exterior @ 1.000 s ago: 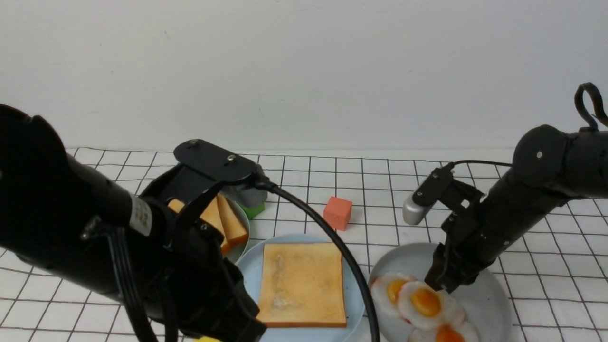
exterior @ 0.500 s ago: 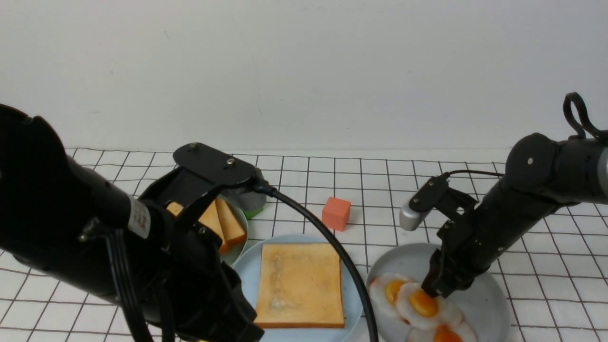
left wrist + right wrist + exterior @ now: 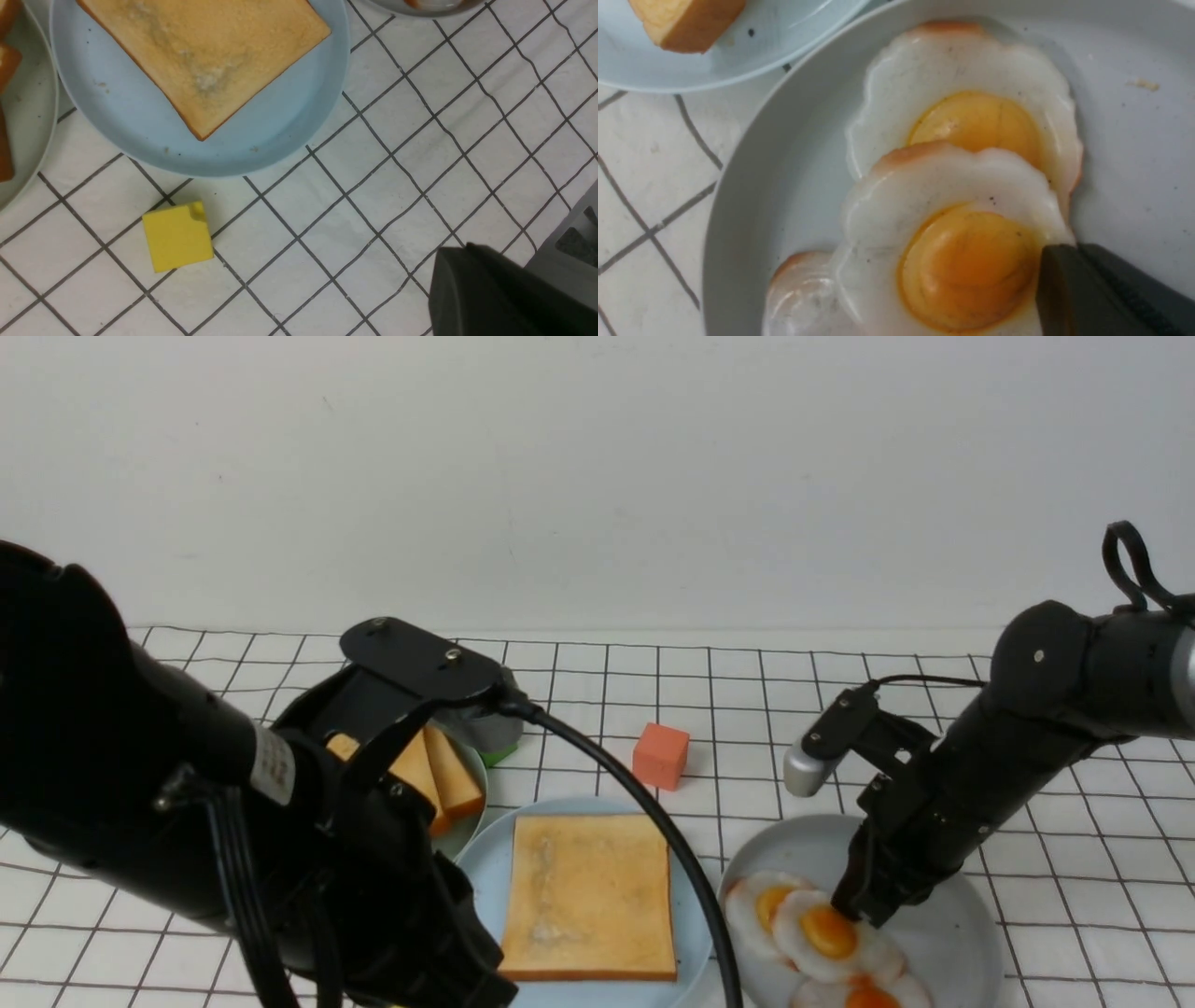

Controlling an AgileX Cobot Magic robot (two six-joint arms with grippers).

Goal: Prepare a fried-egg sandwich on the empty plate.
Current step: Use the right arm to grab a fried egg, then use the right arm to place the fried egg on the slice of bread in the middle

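Observation:
One toast slice (image 3: pixel 588 894) lies flat on the light blue plate (image 3: pixel 478 877); both also show in the left wrist view, toast (image 3: pixel 205 56) and plate (image 3: pixel 280 135). More toast slices (image 3: pixel 439 777) lean in the pale green plate (image 3: pixel 471 831). Three overlapping fried eggs sit on the grey plate (image 3: pixel 943 915). My right gripper (image 3: pixel 854 913) is shut, its tips touching the rim of the topmost egg (image 3: pixel 826 935), seen close up in the right wrist view, egg (image 3: pixel 962 261) and gripper (image 3: pixel 1059 254). My left gripper (image 3: pixel 460 249) is shut and empty above the cloth, near the blue plate's front.
A yellow cube (image 3: pixel 177 235) lies in front of the blue plate. An orange-red cube (image 3: pixel 661 756) stands behind the plates. A green block (image 3: pixel 504 749) sits behind the left arm. The checked cloth (image 3: pixel 1074 896) covers the table.
My right gripper has come down and slightly left onto the topmost egg's rim. The left arm has barely moved.

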